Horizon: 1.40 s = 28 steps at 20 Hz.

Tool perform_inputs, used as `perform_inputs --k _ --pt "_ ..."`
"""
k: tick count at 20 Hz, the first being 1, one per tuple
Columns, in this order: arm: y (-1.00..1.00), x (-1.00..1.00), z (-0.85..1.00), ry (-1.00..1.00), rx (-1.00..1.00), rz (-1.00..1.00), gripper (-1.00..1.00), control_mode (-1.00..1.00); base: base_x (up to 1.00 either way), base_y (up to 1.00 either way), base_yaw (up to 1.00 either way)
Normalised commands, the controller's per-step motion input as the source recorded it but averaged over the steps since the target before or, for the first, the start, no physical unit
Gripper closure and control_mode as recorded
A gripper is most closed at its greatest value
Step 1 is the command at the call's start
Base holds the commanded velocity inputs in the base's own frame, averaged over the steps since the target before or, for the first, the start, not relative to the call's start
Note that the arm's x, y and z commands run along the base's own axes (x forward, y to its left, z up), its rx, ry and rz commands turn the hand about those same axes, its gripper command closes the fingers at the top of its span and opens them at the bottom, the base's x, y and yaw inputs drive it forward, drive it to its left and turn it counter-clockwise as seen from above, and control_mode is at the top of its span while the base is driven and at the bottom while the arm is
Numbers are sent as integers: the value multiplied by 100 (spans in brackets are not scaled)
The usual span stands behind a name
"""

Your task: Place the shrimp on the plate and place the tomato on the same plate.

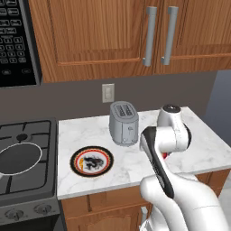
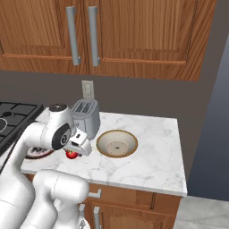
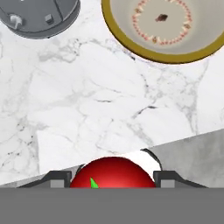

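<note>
Hand view: my hand [image 3: 113, 178] sits closed around the tomato [image 3: 113, 173], held just above the marble surface [image 3: 100, 105]; the tomato step is under way, and next I must carry it left to the plate [image 1: 91, 161].

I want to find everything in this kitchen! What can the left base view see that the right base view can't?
Left base view: the black microwave up high and the whole face of the plate. Right base view: the tan bowl and a clear look at the red tomato beside the arm. Both share the grey toaster, the marble counter, the wall outlet and the wooden cabinets' handles.
</note>
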Motion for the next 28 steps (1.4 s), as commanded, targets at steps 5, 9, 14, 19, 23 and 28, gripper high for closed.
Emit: perform_inputs --k 5,9,14,19,23,28 --pt "100 -3 0 -4 0 4 100 -100 0 0 0" --pt "96 3 0 -2 0 3 100 -100 0 0 0" --pt "63 22 0 -4 0 0 100 -100 0 0 0" --pt "55 39 0 -1 0 1 100 -100 0 0 0" --pt "41 56 1 1 2 6 100 -100 0 0 0" --pt "36 52 1 6 2 5 100 -100 0 0 0"
